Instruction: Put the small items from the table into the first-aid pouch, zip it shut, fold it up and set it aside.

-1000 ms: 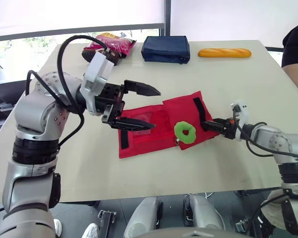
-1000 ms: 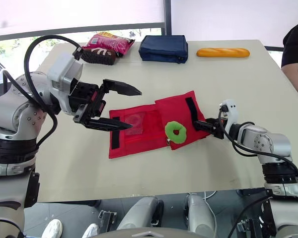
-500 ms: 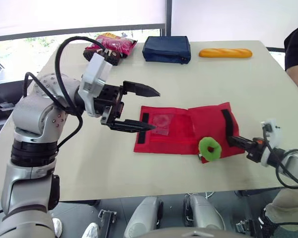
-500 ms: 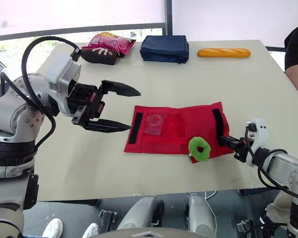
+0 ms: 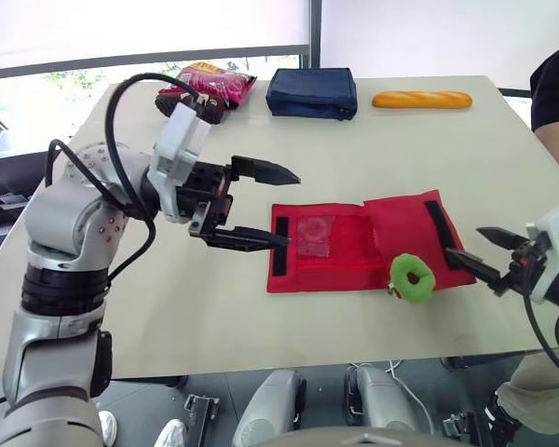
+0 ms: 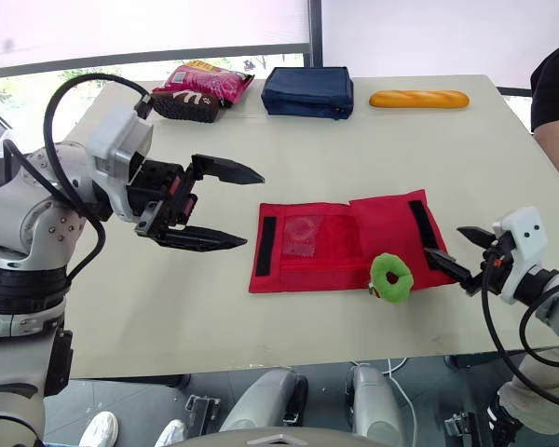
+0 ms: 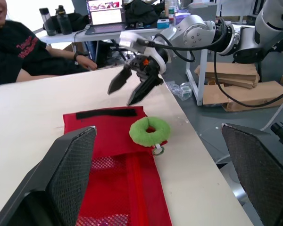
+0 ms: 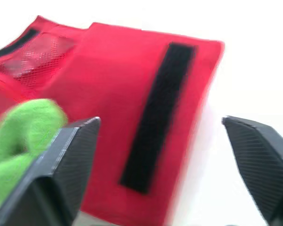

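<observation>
Spread wide, the left hand (image 5: 292, 207) and right hand (image 5: 464, 242) flank the red pouch (image 5: 359, 242); folding it likely wants square edge grips, clear of the green ring (image 5: 413, 277).

Your red pouch (image 6: 345, 242) lies opened out flat on the tabletop (image 6: 354, 149), with a fuzzy green ring (image 6: 390, 277) at its 5 o'clock corner.

1. A pink snack bag (image 6: 203, 88) is lying at the far left of the table (image 6: 354, 158).
2. A navy zip case (image 6: 307, 91) is sitting just beside it.
3. A bread loaf (image 6: 419, 98) is lying further right.
4. A person in a black shirt (image 6: 554, 88) is showing at the right edge.
5. Cardboard boxes (image 7: 226, 77) are lying on the floor.
</observation>
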Robot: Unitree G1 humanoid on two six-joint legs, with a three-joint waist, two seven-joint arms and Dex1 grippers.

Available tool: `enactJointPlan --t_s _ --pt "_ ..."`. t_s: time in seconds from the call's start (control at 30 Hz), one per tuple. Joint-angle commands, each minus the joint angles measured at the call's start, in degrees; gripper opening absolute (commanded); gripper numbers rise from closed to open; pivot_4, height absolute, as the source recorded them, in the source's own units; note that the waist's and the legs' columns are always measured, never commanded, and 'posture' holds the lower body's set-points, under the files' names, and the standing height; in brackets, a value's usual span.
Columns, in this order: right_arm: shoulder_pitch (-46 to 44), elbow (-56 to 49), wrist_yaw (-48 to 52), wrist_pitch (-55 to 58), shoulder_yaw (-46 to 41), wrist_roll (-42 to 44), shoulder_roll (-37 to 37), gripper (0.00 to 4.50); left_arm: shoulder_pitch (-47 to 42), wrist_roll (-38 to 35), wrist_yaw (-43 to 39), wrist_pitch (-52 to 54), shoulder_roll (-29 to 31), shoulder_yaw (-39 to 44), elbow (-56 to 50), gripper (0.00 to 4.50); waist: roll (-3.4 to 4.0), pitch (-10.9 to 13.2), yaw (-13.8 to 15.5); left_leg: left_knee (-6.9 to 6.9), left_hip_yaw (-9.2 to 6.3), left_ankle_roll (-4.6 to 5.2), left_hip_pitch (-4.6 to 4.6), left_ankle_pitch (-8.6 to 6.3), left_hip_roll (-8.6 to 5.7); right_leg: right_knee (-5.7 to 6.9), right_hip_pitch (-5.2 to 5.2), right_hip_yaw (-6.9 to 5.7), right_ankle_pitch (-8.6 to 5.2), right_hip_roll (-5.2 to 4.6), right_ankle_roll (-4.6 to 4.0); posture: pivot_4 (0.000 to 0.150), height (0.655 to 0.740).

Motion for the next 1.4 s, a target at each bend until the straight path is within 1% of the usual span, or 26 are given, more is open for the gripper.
enactJointPlan --t_s 0.03,0.07,0.1,0.13,0.2,0.23,0.27,0.3,0.33,0.4,0.5,0.67,0.8,0.9,1.0,1.07,1.13,1.17,1.27,1.37,1.4 --pt "-5.72 5.42 5.38 -8.8 2.79 -2.34 0.61 3.97 3.58 -1.97 6.23 2.05 -0.84 3.3 -4.94 4.5 0.0 0.0 -0.17 -0.01 0.02 0.0 0.01 0.0 0.01 0.0 -0.01 0.02 0.0 0.0 0.0 0.15 0.739" --pt "-6.57 6.84 7.37 -10.17 4.24 -2.94 0.6 3.7 5.33 -2.1 8.2 2.54 -1.2 3.71 -6.2 4.5 0.0 0.0 -0.09 -0.03 0.01 0.0 0.02 0.0 0.03 0.0 -0.01 0.01 0.0 0.01 -0.01 0.15 0.739" --pt "-7.37 8.19 9.13 -11.24 5.56 -3.41 0.63 3.14 7.06 -2.0 10.25 3.03 -1.61 4.09 -7.37 4.5 0.0 0.0 -0.04 -0.05 -0.02 0.0 0.02 0.0 0.04 0.0 -0.01 -0.01 -0.01 0.01 -0.02 0.15 0.739" --pt "-8.28 9.58 10.44 -12.63 6.8 -4.13 0.78 2.72 8.62 -1.72 12.51 3.61 -2.06 4.3 -8.46 4.5 0.0 0.0 0.08 -0.07 -0.02 -0.01 0.02 0.0 0.04 0.0 -0.01 -0.01 0.0 0.01 -0.02 0.15 0.739" --pt "-10.37 12.55 12.72 -15.54 9.69 -6.13 1.07 1.6 11.93 -2.07 18.17 5.11 -3.98 5.08 -10.74 4.5 0.0 0.01 0.36 -0.08 -0.02 0.0 0.01 0.0 0.04 -0.01 -0.01 0.0 0.01 -0.02 -0.03 0.15 0.739" --pt "-11.31 13.94 13.58 -16.89 10.91 -7.06 1.35 1.18 13.57 -2.04 20.71 6.2 -4.57 5.1 -11.88 4.5 0.0 0.0 0.38 -0.07 -0.01 0.0 0.0 0.0 0.03 -0.03 -0.01 0.01 0.01 -0.03 -0.03 0.15 0.739" --pt "-12.46 15.75 14.61 -18.31 12.28 -8.04 1.65 0.63 15.77 -0.86 23.79 6.59 -5.5 4.83 -13.2 4.5 0.0 0.01 0.41 -0.05 0.0 0.0 -0.01 0.0 0.02 -0.05 0.0 0.02 0.01 -0.04 -0.02 0.15 0.739" --pt "-13.34 17.39 15.46 -19.51 13.35 -8.94 1.92 0.17 17.68 -0.18 26.87 7.32 -6.61 4.76 -14.14 4.5 0.01 0.0 0.41 -0.04 0.0 0.0 -0.01 0.0 0.01 -0.04 0.0 0.01 0.02 -0.06 -0.02 0.15 0.739" --pt "-14.13 19.02 16.08 -20.68 14.31 -9.85 2.19 0.04 19.31 1.26 30.24 8.07 -7.4 4.38 -14.77 4.5 0.01 0.0 0.42 -0.03 0.01 0.0 0.0 0.0 0.01 -0.04 0.0 0.02 0.02 -0.06 -0.02 0.15 0.739" --pt "-15.22 21.96 17.26 -22.58 15.96 -11.56 2.48 0.04 21.82 4.96 36.39 8.81 -8.66 3.43 -14.88 4.5 0.0 0.0 0.56 -0.03 -0.01 -0.01 0.0 0.0 0.01 -0.03 0.01 0.0 0.02 -0.06 -0.02 0.15 0.739" --pt "-15.7 25.75 17.96 -25.03 17.83 -14.5 2.48 0.04 24.67 9.13 46.34 10.9 -12.28 3.13 -13.91 4.5 0.03 -0.04 0.56 -0.03 -0.02 -0.01 0.04 0.0 0.0 0.0 0.02 0.0 0.02 -0.06 -0.03 0.15 0.739" --pt "-15.63 28.09 17.96 -26.85 18.49 -16.27 2.58 0.04 28.04 10.2 54.08 15.6 -17.09 0.86 -16.54 4.5 0.0 -0.06 0.65 -0.04 -0.02 -0.02 0.11 -0.01 0.0 0.0 0.09 0.01 0.02 -0.06 -0.03 0.15 0.739" --pt "-15.36 28.57 18.08 -28.41 19.41 -17.9 2.29 0.04 28.72 10.84 57.51 18.86 -19.05 -0.24 -17.03 4.5 -0.06 -0.1 0.69 -0.04 -0.03 -0.02 0.25 -0.01 0.0 -0.01 0.23 0.0 0.02 -0.07 -0.03 0.15 0.739" --pt "-14.94 24.32 17.32 -27.76 17.89 -15.55 2.99 0.04 28.51 11.81 58.56 18.9 -19.5 -0.78 -16.67 4.5 -0.06 -0.1 0.65 -0.16 -0.03 -0.02 0.59 -0.02 0.0 -0.05 0.52 0.01 0.01 -0.07 -0.03 0.15 0.739" --pt "-13.09 14.78 18.0 -22.36 14.42 -9.42 1.08 0.04 28.27 12.1 59.02 18.88 -19.56 -0.19 -16.55 4.5 -0.02 -0.07 0.72 -0.22 -0.03 -0.02 0.59 -0.02 0.0 -0.06 0.52 0.01 0.0 -0.08 -0.04 0.15 0.739" --pt "-11.66 6.49 18.11 -16.68 10.44 -4.26 -2.16 0.04 28.72 12.4 59.64 18.97 -19.54 0.18 -16.48 4.5 0.05 -0.03 0.71 -0.24 -0.03 -0.02 0.56 -0.02 0.0 -0.07 0.48 0.01 0.0 -0.09 -0.03 0.15 0.739" --pt "-10.52 -0.49 17.75 -11.36 7.09 0.54 -5.17 0.56 29.3 12.52 60.45 19.55 -19.81 0.08 -16.51 4.5 0.18 0.01 0.79 -0.24 -0.02 -0.01 0.48 -0.02 -0.02 -0.08 0.41 0.02 0.01 -0.12 -0.02 0.15 0.739" --pt "-10.12 -3.45 17.56 -8.41 5.59 3.42 -6.64 0.92 29.43 12.72 61.18 20.01 -20.2 -0.19 -16.46 4.5 0.17 0.01 0.81 -0.24 -0.02 -0.01 0.49 -0.02 -0.02 -0.08 0.41 0.01 0.0 -0.12 -0.02 0.15 0.739" --pt "-9.62 -9.22 15.91 -2.89 2.76 8.61 -9.13 2.27 29.22 12.68 63.58 23.01 -21.67 -0.29 -16.14 4.5 -0.01 -0.06 0.83 -0.31 -0.05 0.0 0.51 -0.03 0.0 -0.12 0.43 -0.03 -0.01 -0.11 -0.01 0.15 0.739" --pt "-9.21 -13.1 14.07 -0.25 1.1 10.83 -10.24 3.81 28.46 11.73 65.68 27.09 -24.18 0.07 -15.37 4.5 -0.03 -0.06 1.13 -0.35 -0.06 0.02 0.52 -0.04 0.0 -0.18 0.46 -0.05 -0.01 -0.13 0.0 0.15 0.739" --pt "-9.3 -14.06 13.28 0.21 0.78 11.09 -10.35 4.21 28.05 11.64 66.29 29.56 -24.73 -0.53 -14.93 4.5 -0.03 -0.06 1.41 -0.35 -0.06 0.02 0.51 -0.04 0.0 -0.18 0.47 -0.05 -0.01 -0.15 0.0 0.15 0.739"
